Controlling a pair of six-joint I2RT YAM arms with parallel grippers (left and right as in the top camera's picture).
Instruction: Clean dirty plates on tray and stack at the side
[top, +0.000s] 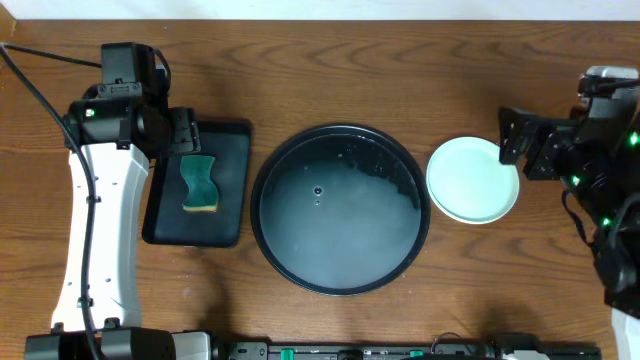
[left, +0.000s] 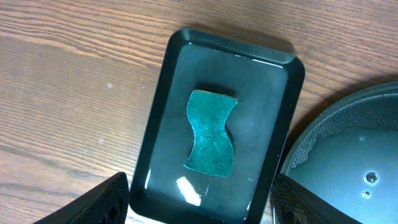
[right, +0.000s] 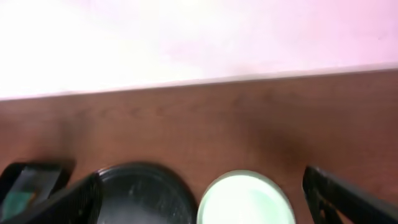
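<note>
My left claw (top: 184, 130): jaws apart, over the rectangular tray (top: 228, 150) holding a green sponge (top: 200, 183). My right claw (top: 512, 140): jaws apart, near the mint-green plate (top: 473, 180), which lies just beside the wet round tray (top: 340, 240).

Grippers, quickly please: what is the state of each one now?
Left gripper: open, holding nothing.
Right gripper: open, holding nothing.

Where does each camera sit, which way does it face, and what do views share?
Overhead: above the table, facing straight down; left arm and right arm show.
Left wrist: over the rectangular tray, facing down at the sponge; left claw fingers at bottom corners.
Right wrist: high, facing across the table toward the wall; right claw fingers at bottom corners.
Shared: all three show the round tray.
</note>
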